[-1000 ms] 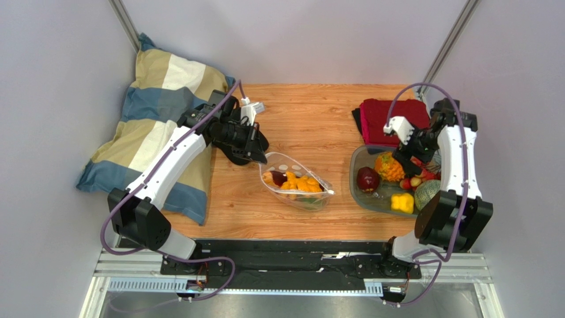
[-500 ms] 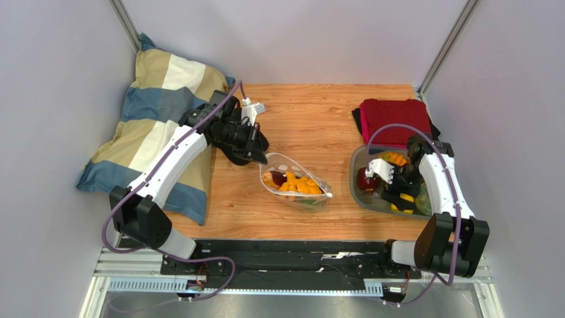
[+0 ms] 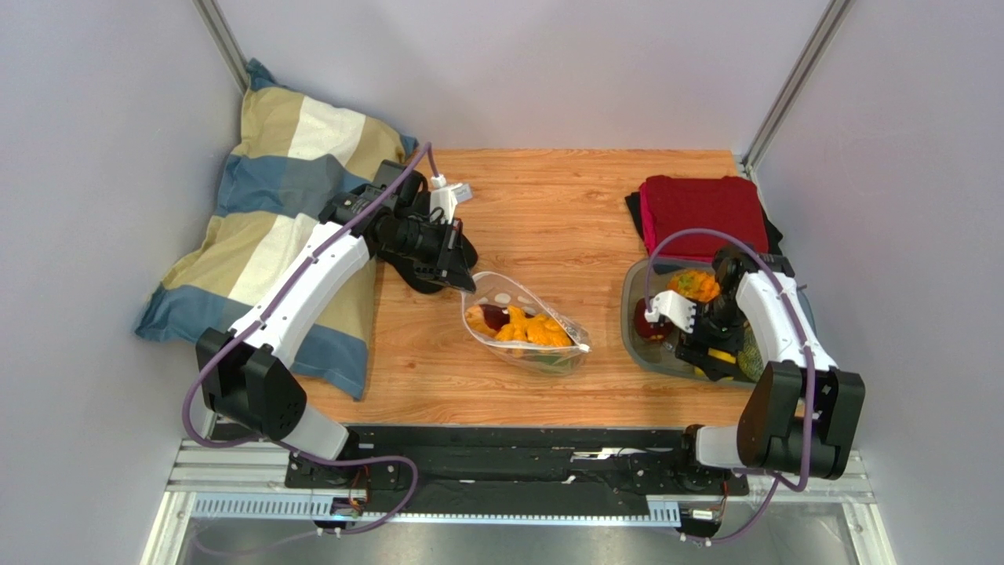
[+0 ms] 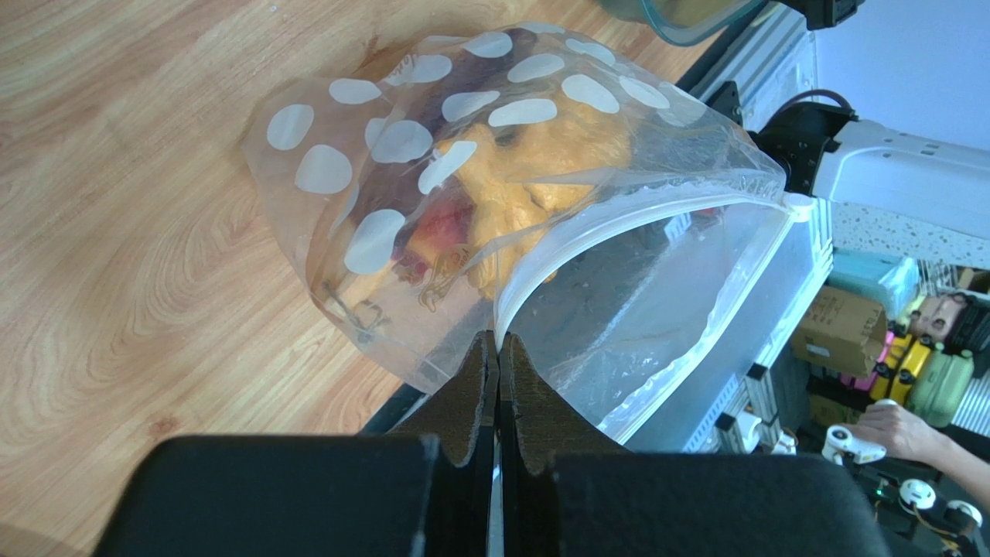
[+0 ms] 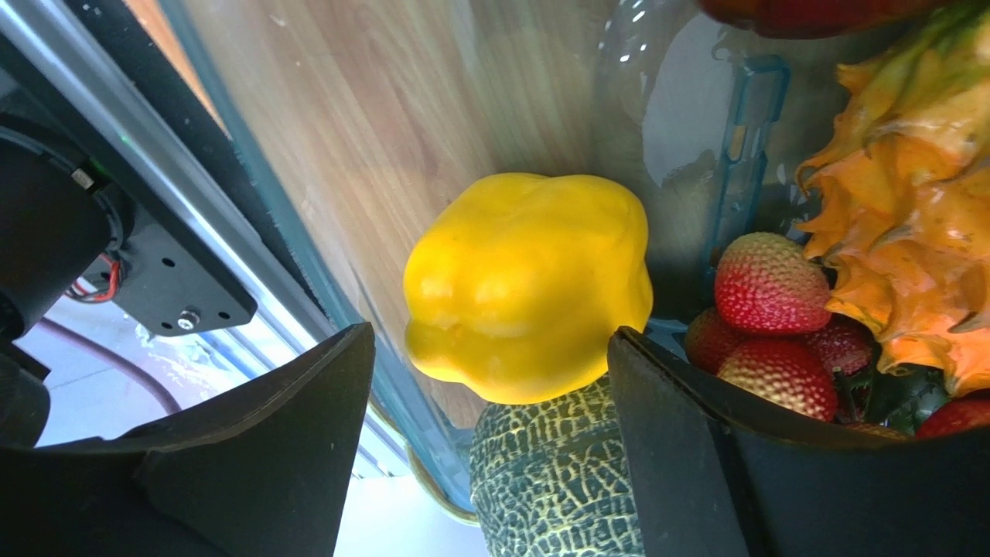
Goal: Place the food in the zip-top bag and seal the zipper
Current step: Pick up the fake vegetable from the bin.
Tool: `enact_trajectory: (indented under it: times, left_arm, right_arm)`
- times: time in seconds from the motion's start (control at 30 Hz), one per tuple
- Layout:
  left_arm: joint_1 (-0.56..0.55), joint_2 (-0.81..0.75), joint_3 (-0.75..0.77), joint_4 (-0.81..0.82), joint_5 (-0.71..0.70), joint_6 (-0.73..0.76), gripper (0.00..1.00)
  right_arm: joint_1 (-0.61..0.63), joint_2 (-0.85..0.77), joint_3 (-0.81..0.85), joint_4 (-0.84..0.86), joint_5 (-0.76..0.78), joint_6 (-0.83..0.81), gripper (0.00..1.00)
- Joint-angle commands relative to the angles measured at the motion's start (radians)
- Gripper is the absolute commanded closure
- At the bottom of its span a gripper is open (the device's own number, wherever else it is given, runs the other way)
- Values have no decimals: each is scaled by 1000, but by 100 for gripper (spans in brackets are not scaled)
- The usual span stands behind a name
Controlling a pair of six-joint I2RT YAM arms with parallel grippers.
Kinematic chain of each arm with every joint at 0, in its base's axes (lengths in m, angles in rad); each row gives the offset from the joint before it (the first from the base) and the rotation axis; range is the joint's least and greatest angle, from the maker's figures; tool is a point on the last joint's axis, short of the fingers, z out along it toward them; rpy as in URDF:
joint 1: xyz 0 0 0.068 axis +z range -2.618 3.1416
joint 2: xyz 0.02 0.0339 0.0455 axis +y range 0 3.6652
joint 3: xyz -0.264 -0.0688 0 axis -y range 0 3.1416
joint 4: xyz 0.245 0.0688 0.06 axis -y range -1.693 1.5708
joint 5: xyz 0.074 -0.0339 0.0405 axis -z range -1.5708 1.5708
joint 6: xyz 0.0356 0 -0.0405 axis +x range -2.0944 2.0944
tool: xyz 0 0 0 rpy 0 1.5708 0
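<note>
- The left end effector (image 4: 497,389) has its jaws pinched flat together on the mouth edge of the zip-top bag (image 4: 384,174), gripping it at one end of the opening
- The zip-top bag, clear with white dots, lies around the middle of the surface (image 3: 554,200), a little toward the near edge, and its mouth gapes open
- The zipper (image 4: 581,240) is a whitish strip curving away from the pinched end along the open mouth; its two sides stand apart, so the bag is unsealed
- Inside the bag sit orange-yellow food pieces (image 3: 533,330), with something dark red beside them
- The right end effector (image 5: 494,348) is spread wide and sits low inside the tray (image 3: 628,308), which stands at the right edge of the surface
- Its fingers flank the yellow pepper (image 5: 529,279): one finger looks to be against the pepper's side, while a gap shows at the other, so the pepper is straddled, not clamped
- Just beside the pepper in the tray are a netted green melon (image 5: 558,487), some strawberries (image 5: 767,284) and a spiky orange fruit (image 5: 918,221)
- A red cloth (image 3: 701,212) lies at the far right corner of the surface, just behind the tray
- A striped pillow (image 3: 283,212) lies along the left edge of the surface
</note>
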Motion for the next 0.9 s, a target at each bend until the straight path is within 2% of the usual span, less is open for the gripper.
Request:
enact_trajectory:
  times: [0.0,0.13,0.3,0.43,0.53,0.73,0.83,0.87]
  left_arm:
    - [5,-6,0,13,22,7,100]
    - [5,-2,6,13,22,7,100]
    - [5,10,9,18,27,4,100]
    - [5,10,8,18,25,7,100]
    - [5,10,3,18,25,10,100]
    - [5,12,2,10,28,16,100]
    - [5,6,0,3,25,24,100]
    - [3,1,0,-2,25,27,100]
  right_arm:
    - [3,12,31,28,-6,33,23]
    - [3,30,85,-22,-31,39,28]
    - [3,53,96,-16,-27,44,40]
    - [6,50,64,7,-24,44,38]
    - [11,47,45,14,-29,45,28]
    - [31,44,8,57,-31,73,29]
    - [32,50,16,53,-32,88,38]
    - [32,50,22,30,-32,96,49]
